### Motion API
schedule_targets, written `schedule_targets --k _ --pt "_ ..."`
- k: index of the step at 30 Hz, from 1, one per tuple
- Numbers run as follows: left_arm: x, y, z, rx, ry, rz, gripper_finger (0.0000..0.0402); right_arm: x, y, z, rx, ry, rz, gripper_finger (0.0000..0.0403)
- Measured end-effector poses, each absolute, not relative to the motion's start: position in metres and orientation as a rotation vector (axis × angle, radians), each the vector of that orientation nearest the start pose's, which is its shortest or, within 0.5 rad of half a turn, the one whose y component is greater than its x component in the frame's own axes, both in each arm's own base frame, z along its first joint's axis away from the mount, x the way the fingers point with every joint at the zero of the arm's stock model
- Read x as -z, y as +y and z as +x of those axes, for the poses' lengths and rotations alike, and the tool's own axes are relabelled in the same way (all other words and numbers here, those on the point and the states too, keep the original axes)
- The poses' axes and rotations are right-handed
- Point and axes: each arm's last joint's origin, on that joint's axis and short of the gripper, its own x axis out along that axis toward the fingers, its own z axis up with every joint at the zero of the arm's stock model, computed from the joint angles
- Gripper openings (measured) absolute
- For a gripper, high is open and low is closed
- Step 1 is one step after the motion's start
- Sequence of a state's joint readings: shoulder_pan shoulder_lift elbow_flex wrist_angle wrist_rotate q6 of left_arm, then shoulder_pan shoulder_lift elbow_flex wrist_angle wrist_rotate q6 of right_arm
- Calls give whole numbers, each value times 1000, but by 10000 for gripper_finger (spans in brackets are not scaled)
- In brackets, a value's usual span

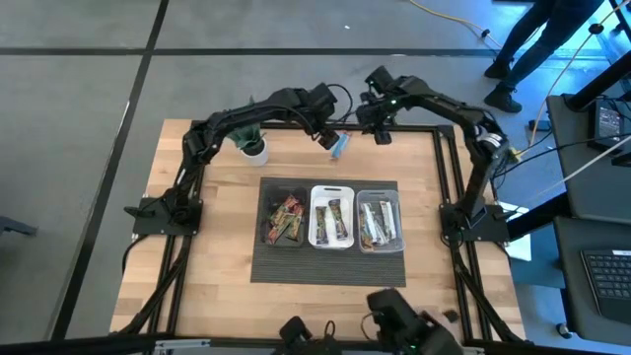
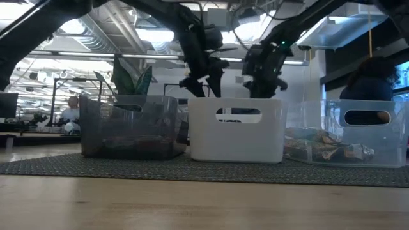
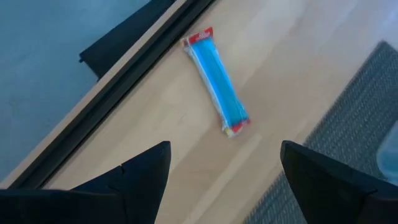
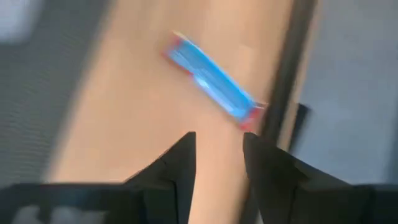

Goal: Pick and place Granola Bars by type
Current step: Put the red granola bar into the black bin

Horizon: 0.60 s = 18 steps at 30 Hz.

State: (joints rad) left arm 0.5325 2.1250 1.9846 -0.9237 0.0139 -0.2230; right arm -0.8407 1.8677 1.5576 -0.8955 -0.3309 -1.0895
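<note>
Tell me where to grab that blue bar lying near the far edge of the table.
Grip the blue bar across its narrow middle, coming straight down from above. It lies flat and alone on the bare wood, so its long sides are free. The open left gripper hovers nearest; the right gripper is close too.

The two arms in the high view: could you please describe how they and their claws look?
Both arms are dark, nearly black, built of jointed segments rising from black base blocks at the table's sides. Thin black cables loop along the left arm; a small green light glows near the right arm's wrist. The left claw has two broad, matte black, wedge-shaped fingers; the right claw's look alike.
</note>
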Motion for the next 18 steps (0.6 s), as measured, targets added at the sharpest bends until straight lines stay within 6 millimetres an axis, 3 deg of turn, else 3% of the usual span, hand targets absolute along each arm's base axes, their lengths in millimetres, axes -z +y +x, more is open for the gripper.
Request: schedule_targets --k 3,7,12,18 --pt "-275 227 387 -599 1021 -485 294 -240 -289 271 -70 1161 -433 136" --pt "-277 221 378 -655 1106 -469 294 -228 -296 279 -1 1184 -418 136" --pt "-275 211 372 -695 1207 -468 294 -220 -293 286 -46 1187 -446 136" --pt "-274 200 378 -665 1219 -440 294 -223 -290 293 -138 1035 -438 164"
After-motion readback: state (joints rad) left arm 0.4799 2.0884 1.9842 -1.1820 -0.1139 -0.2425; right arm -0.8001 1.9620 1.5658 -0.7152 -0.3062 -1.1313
